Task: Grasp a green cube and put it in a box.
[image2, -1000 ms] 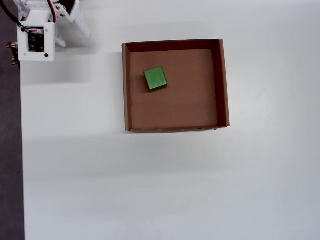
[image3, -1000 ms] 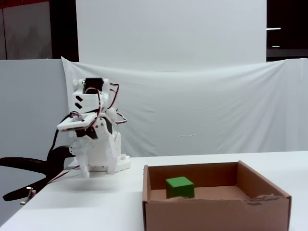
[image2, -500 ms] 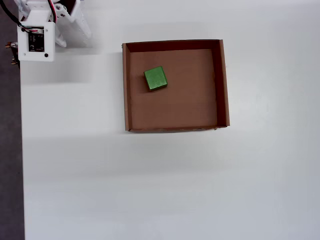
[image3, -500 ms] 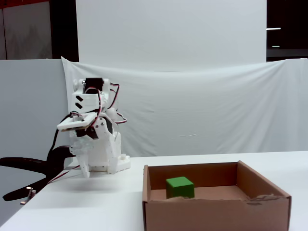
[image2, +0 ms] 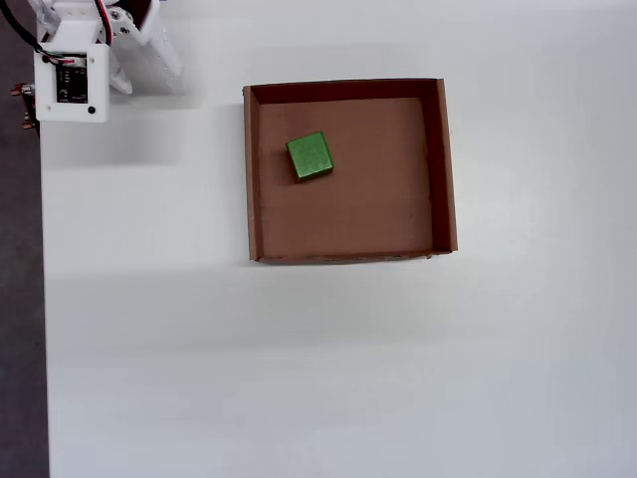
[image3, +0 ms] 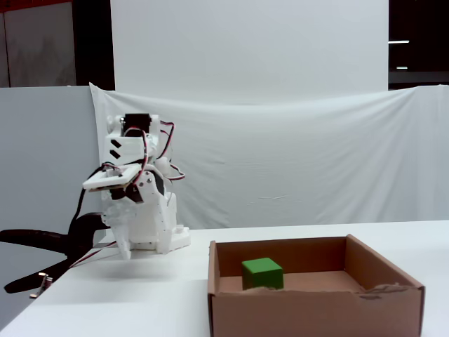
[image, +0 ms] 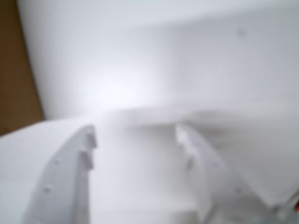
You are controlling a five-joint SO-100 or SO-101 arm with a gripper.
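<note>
- The green cube point(image2: 310, 156) sits on the floor of the box point(image2: 445, 169), in the half nearer the arm; in the overhead view it lies toward the box's upper-left corner, close to the left wall but not touching any wall.
- The box rests on the white tabletop point(image2: 299, 378), around the middle of its width and nearer the top edge of the overhead view than the bottom one.
- The arm point(image3: 137, 203) is folded up over its base at the tabletop's top-left corner in the overhead view, well apart from the box, with bare tabletop between them.
- The pincer point(image: 135, 135) appears closest in the blurred wrist view: its two white fingers point(image: 88, 140) stand apart with nothing between them, so it holds nothing. Only white surface shows past the fingers, with a brown strip at the left edge too blurred to name.
- The relation that matters: from the pincer, the cube lies out across the tabletop, to the right and slightly down in the overhead view, and low behind the box's left wall. Any further reach would have to clear that wall from above.
- The cube has no long axis. Its faces are turned slightly off the box walls in the overhead view, so a grasp would suit either pair of opposite faces.
- Judging by how things lie, the task looks finished: cube in the box, arm at rest away from it.
</note>
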